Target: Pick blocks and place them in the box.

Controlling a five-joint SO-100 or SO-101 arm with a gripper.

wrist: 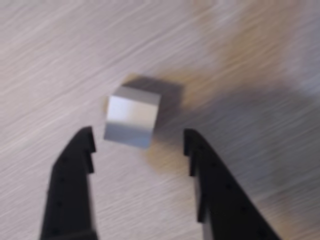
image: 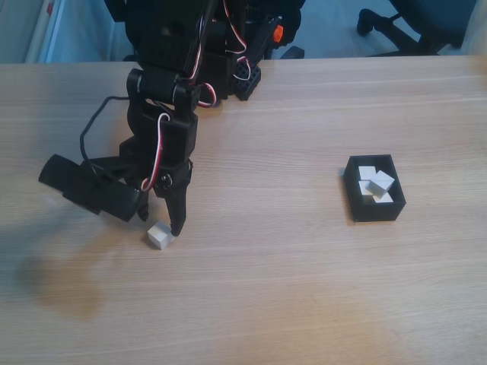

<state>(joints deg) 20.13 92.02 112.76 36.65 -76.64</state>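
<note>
Presently, item by item, with the reason for each placing as judged from the two views.

Desk (image: 304, 304): pale wood-grain top carrying everything listed.

Loose block (image: 160, 236): one small white cube, resting flat on the desk at about 8 o'clock from the middle of the fixed view, well apart from the box. In the wrist view the block (wrist: 131, 120) lies just beyond the fingertips, toward 12 o'clock, nearer the left finger than the right, turned a little askew to the jaw line. It is free of the fingers; nothing clamps it.

Gripper (image: 162, 220): black, two-fingered, pointed down at the desk with its tips just beside the loose block. In the wrist view the gripper (wrist: 139, 137) stands spread wide, one finger at 7 o'clock and the other at 5 o'clock, the gap broader than the cube. The spread is most likely there so that the fingers can pass on either side of the block before closing; the low, steep pose suits a grasp from above.

Box (image: 351, 190): small black open tray at about 3 o'clock in the fixed view, low-walled, set well clear of the arm.

Stored blocks (image: 377, 186): several white cubes lying jumbled inside the box, one tilted over the others, so part of the task looks done.

Step in hand, as judged: lining up on the loose block, grasp not yet made.
</note>
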